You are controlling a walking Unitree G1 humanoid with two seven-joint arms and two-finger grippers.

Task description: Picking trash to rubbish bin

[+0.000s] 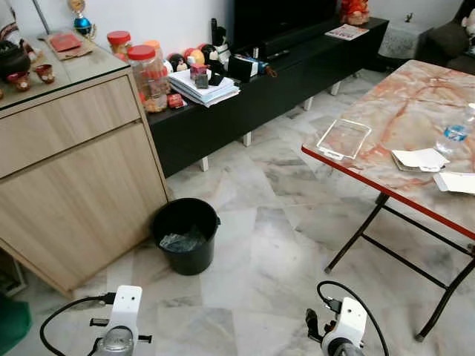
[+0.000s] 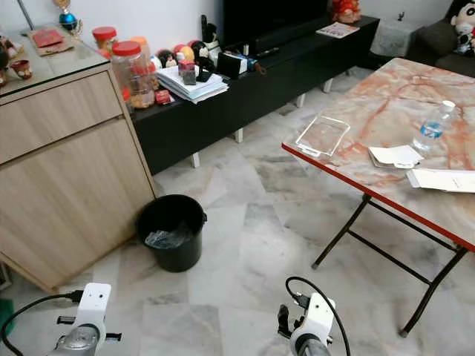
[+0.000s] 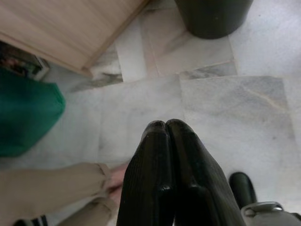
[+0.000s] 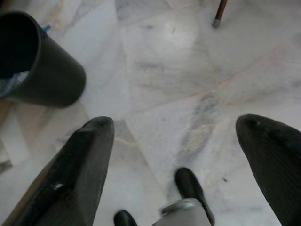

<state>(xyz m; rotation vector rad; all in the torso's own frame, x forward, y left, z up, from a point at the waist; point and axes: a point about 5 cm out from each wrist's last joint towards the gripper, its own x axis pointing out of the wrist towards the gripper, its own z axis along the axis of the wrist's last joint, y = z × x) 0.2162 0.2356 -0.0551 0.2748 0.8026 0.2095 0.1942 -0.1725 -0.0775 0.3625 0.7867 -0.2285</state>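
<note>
Below, L end effector (image 3: 165, 129) closed, R end effector (image 4: 181, 132) wide, black bin (image 1: 186, 234) w/ prob. plastic.

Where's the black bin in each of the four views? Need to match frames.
Left eye view: black bin on the floor at centre-left, beside the wooden cabinet.
Right eye view: same spot by the cabinet, set further left.
Left wrist view: only its base, at the top edge, beyond the shut left tool.
Right wrist view: top-left corner, rim cropped, above the open right tool.
Shared landmark: the grey-veined marble floor.

Bright, even indoor light; head views sharp, wrist views softly blurred
</note>
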